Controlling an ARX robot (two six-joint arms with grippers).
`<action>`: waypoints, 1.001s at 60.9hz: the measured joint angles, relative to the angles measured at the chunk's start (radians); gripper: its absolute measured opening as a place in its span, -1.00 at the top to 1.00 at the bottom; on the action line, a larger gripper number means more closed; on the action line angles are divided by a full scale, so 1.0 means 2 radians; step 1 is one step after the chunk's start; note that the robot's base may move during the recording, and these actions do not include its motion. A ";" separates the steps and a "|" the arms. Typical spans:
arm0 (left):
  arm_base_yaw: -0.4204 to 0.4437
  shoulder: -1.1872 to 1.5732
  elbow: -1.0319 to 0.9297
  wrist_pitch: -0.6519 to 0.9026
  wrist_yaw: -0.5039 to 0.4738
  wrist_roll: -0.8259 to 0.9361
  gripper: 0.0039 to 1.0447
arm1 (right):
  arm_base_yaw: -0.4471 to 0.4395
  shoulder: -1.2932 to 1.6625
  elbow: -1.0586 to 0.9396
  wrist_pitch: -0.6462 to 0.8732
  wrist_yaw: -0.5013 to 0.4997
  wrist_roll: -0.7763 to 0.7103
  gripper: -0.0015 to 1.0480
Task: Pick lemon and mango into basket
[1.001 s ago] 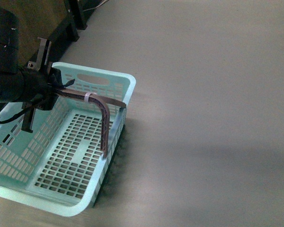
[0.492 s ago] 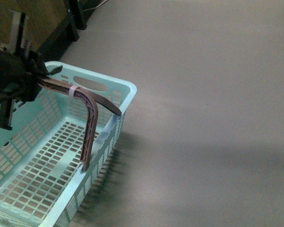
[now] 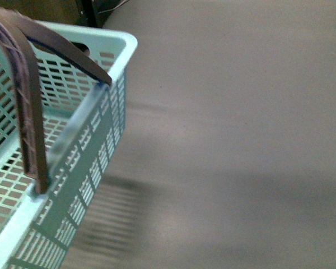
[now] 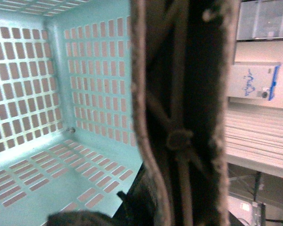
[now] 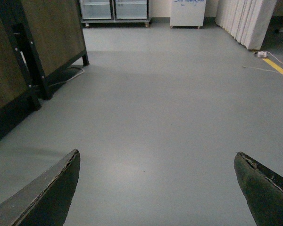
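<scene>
The basket (image 3: 103, 148) has come up and much closer to the front camera than half a second ago, so that its near wall now fills the left of that view, and the left arm that was at the handle (image 3: 29, 115) has gone out of the front picture. The basket hangs tilted, clear of the grey floor (image 3: 241, 140), with a blurred shadow under it, and the brown handle stands raised above the rim. In the left wrist view the ribbed underside of the handle runs lengthwise right in front of the camera, with the slotted inside of the basket just beyond it and nothing lying on the part of the bottom that shows. The left fingers are mostly hidden there, but they are clamped on the handle. The right fingers (image 5: 155, 188) stand wide apart with nothing between them, over bare floor, with a dark cabinet (image 5: 52, 33) well ahead of them and to one side.
</scene>
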 joint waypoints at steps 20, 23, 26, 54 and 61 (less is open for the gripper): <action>-0.015 -0.107 0.040 -0.083 -0.001 -0.004 0.92 | 0.000 0.000 0.000 0.000 0.000 0.000 -0.83; -0.019 -0.116 0.043 -0.091 -0.003 -0.004 0.92 | 0.000 0.000 0.000 0.000 0.000 0.000 -0.83; -0.021 -0.123 0.045 -0.100 -0.005 -0.004 0.92 | 0.000 0.000 0.000 0.000 0.000 0.000 -0.83; -0.029 -0.152 0.051 -0.126 -0.013 -0.003 0.92 | 0.000 0.000 0.000 0.000 0.000 0.000 -0.83; -0.029 -0.152 0.051 -0.126 -0.013 -0.003 0.92 | 0.000 0.000 0.000 0.000 0.000 0.000 -0.83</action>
